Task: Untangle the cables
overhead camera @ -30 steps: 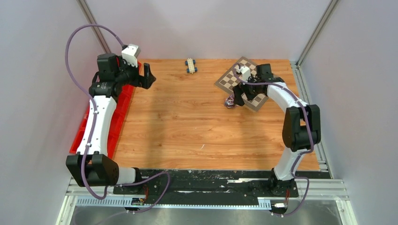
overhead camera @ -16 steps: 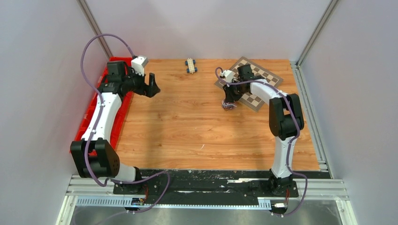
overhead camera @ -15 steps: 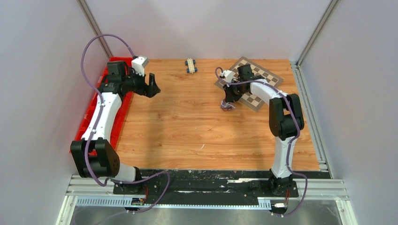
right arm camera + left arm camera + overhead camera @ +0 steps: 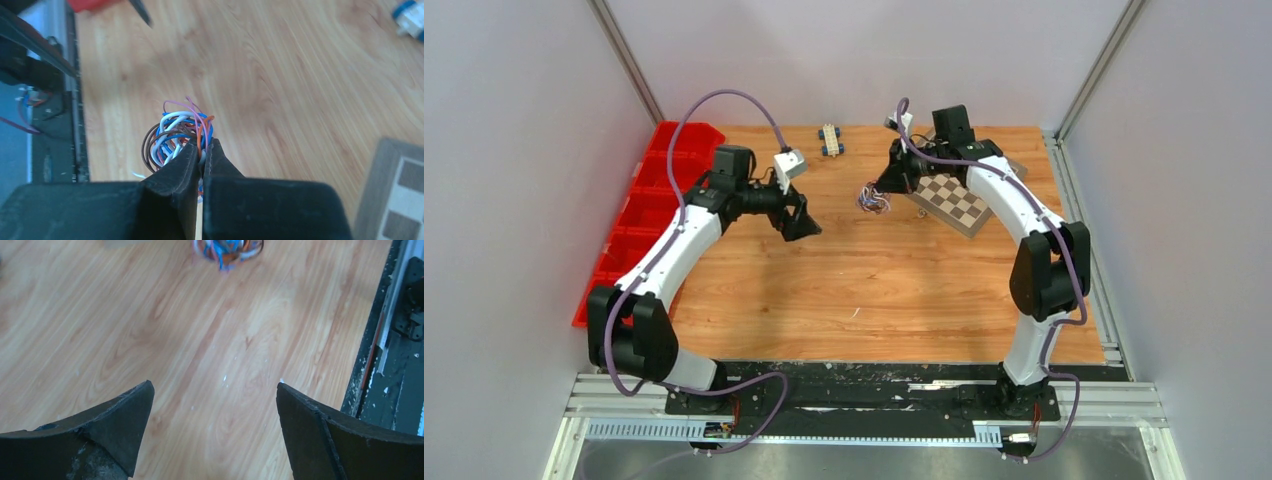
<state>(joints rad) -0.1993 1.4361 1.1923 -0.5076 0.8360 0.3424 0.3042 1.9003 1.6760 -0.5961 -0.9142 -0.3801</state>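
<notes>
The cables [image 4: 872,198] are a small knot of thin white, blue, brown, orange and purple wires, hanging well above the wooden table left of the checkerboard. My right gripper [image 4: 886,187] is shut on the knot. In the right wrist view, the cables [image 4: 175,131] bulge out past the closed fingertips of the right gripper [image 4: 204,145]. My left gripper [image 4: 804,226] hovers open over bare wood, a short way left of the knot and apart from it. The left wrist view has the left gripper [image 4: 215,390] wide open and empty, and the cables [image 4: 227,247] blurred at the top edge.
A red compartment bin [image 4: 639,215] lies along the table's left edge. The checkerboard [image 4: 959,200] sits at the back right, under the right arm. A small toy vehicle [image 4: 830,139] stands at the back centre. The black rail [image 4: 395,340] marks the near table edge.
The right gripper closed on the knot beside the board and carried it up and to the left. The left arm swung from over the red bin toward the table's middle.
</notes>
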